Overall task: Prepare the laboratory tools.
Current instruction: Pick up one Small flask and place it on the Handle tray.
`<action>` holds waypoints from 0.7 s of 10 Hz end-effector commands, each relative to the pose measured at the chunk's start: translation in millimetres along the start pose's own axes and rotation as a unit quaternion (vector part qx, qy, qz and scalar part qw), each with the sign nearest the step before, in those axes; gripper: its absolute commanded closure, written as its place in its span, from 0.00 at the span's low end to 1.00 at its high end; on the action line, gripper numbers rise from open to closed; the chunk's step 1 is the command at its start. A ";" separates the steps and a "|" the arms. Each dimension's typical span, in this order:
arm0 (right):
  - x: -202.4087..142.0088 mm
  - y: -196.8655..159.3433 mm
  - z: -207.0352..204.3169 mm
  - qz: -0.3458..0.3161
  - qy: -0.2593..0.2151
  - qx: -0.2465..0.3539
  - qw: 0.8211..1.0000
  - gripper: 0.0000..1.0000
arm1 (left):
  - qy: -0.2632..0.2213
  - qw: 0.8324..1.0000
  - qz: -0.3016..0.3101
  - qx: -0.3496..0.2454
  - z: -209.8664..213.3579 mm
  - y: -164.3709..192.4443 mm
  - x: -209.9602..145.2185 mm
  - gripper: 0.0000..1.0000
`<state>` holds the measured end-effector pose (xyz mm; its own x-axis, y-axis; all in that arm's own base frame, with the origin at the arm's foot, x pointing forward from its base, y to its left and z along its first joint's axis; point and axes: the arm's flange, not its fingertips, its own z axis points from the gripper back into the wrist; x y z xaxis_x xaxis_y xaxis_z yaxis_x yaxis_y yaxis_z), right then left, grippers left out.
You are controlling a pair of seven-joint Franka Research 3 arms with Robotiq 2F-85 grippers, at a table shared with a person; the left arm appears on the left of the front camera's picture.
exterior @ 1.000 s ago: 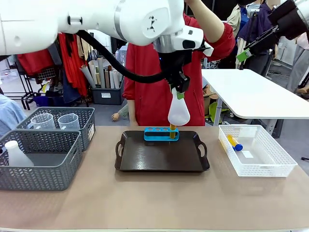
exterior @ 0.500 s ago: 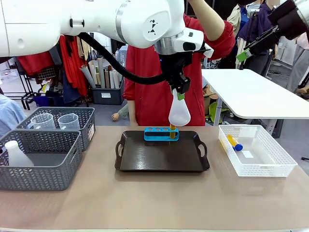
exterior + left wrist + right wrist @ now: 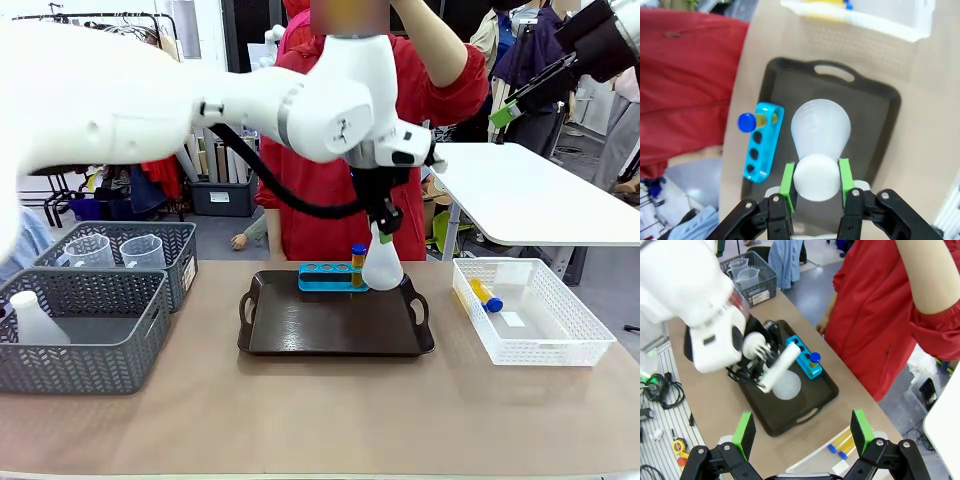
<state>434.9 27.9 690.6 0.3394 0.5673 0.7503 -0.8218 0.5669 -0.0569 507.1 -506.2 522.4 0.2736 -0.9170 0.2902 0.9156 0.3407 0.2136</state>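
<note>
My left gripper [image 3: 383,222] is shut on the neck of a translucent white conical flask [image 3: 381,265], which hangs upright low over the back right of the black tray [image 3: 335,325]. The left wrist view looks down on the flask [image 3: 821,127], its neck between my green pads [image 3: 787,179]. Just beside it stands the blue tube rack [image 3: 330,277] with one blue-capped orange tube [image 3: 358,262] in its end hole. I cannot tell whether the flask touches the tray. My right gripper [image 3: 802,432] is open, high above the table, also seen top right [image 3: 507,113].
A white lattice bin [image 3: 575,345] at the right holds two more tubes [image 3: 486,295]. Grey mesh baskets at the left hold another flask [image 3: 35,318] and clear jugs [image 3: 143,250]. A person in red stands behind the tray.
My left arm has carried the flask down and slightly right, from high above the rack to low over the tray beside it.
</note>
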 end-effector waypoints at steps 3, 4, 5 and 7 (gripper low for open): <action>0.5 0.0 0.9 0.001 -0.004 0.001 1.000 0.00 | 0.032 0.999 -0.029 0.002 -40.1 -0.1 9.4 1.00; 0.5 0.0 0.9 0.001 -0.004 0.001 1.000 0.00 | 0.042 0.999 -0.026 -0.005 -48.9 0.7 7.4 1.00; 0.5 0.0 0.9 0.001 -0.004 0.001 1.000 0.00 | 0.047 0.998 -0.027 -0.012 -55.2 1.3 3.6 1.00; 0.5 0.0 0.9 0.001 -0.004 0.001 1.000 0.00 | 0.057 0.998 -0.019 -0.026 -71.5 -0.5 -3.4 1.00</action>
<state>434.9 27.9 690.6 0.3394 0.5673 0.7503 -0.8218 0.5669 -0.0569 521.3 -517.9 451.8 0.2711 -0.9446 0.1849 0.9354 0.3039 0.1809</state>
